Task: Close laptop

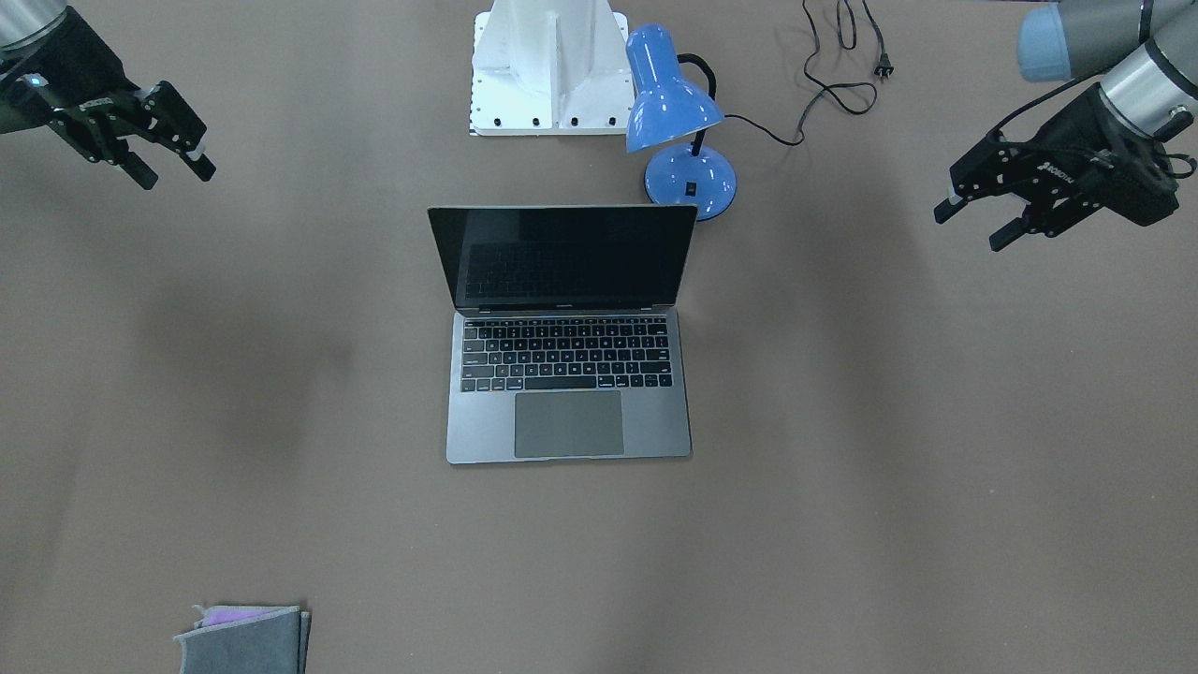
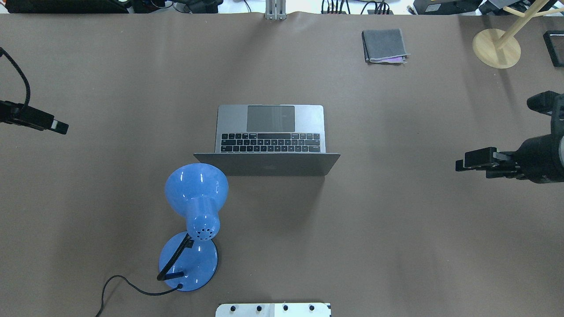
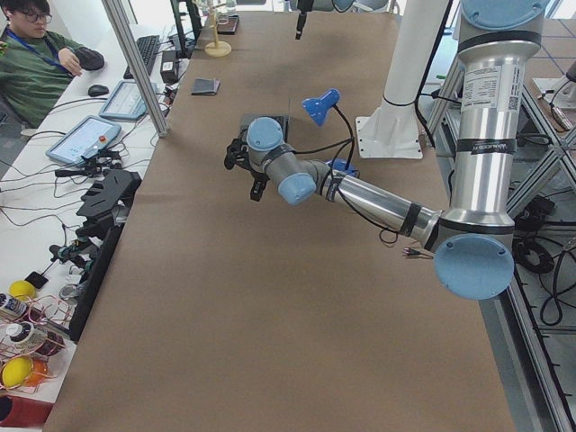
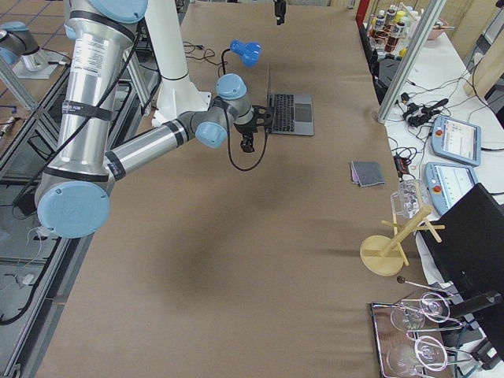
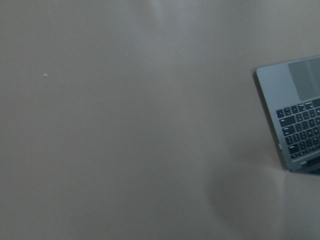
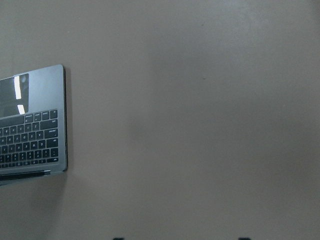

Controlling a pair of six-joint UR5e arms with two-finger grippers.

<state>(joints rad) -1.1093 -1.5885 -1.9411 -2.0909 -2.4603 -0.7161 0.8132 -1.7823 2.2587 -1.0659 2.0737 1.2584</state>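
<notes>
Laptop [image 1: 568, 374] set at table centre, lid raised, its back turned to robot base for pushing shut. Left gripper [image 1: 969, 228] and right gripper [image 1: 176, 176] held well apart at either side, jaws spread wide, empty. Lamp [image 1: 676, 122] crowded just behind lid's left; right-side approach judged clearer.

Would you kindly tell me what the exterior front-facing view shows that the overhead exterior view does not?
Only front-facing: the black screen of the laptop and the cord's plug. Only overhead: the lid's back and a wooden stand. Both: keyboard, trackpad, blue lamp, folded cloth, and the open left gripper and right gripper.
</notes>
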